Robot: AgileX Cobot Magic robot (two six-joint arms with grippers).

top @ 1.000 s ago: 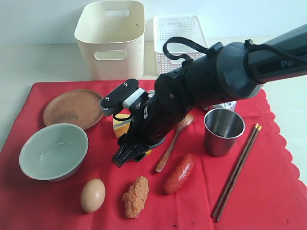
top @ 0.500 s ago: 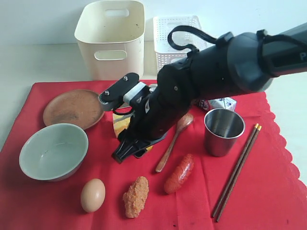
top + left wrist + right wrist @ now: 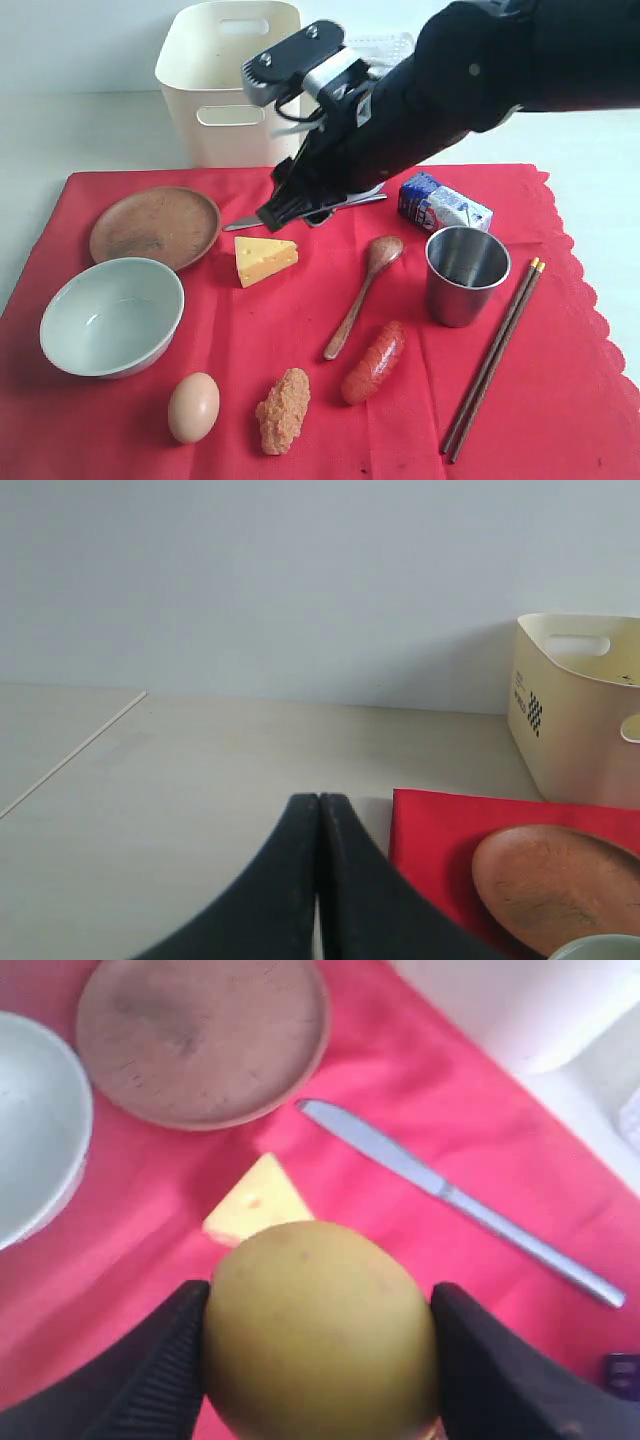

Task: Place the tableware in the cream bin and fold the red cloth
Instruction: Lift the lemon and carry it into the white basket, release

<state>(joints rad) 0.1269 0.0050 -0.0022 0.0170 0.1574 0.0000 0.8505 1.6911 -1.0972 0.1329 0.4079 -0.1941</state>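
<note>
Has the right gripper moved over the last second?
Yes. In the exterior view the right gripper, holding a lemon, has shifted from below the cheese wedge to above it, toward the cream bin.

The right arm [image 3: 470, 80] covers part of the knife [image 3: 243, 222]; the left wrist view crops the plate [image 3: 555, 885] and cream bin [image 3: 575, 710].

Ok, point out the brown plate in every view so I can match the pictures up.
Exterior view: brown plate on the left part of the red cloth, just beyond the bowl.
Left wrist view: brown plate near the cloth's corner, close to the cream bin.
Right wrist view: brown plate beyond the held lemon, beside the bowl, knife tip close by.
Shared landmark: the red cloth under it.
</note>
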